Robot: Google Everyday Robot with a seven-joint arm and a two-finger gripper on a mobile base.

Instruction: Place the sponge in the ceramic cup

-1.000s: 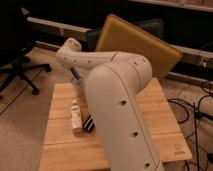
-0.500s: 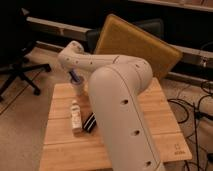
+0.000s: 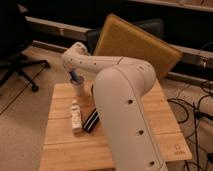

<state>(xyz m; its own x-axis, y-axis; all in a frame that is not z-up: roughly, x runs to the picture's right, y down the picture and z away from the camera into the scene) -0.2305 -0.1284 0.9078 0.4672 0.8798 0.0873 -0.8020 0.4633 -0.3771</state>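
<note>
Counting 1 sponge (image 3: 74, 76), 1 ceramic cup (image 3: 80, 90), 1 bottle (image 3: 75, 116) and 1 black block (image 3: 91, 120), I couldn't tell my gripper's opening above that cup.

My gripper (image 3: 74, 76) hangs upper left of centre, just above the ceramic cup (image 3: 80, 90) at the table's far edge. My own arm (image 3: 125, 105) fills the middle of the frame and walls off what lies behind it. Below the cup, the whitish bottle (image 3: 76, 116) and the black block (image 3: 91, 120) lie close together. The table (image 3: 60, 147) is bare wood at lower left.
</note>
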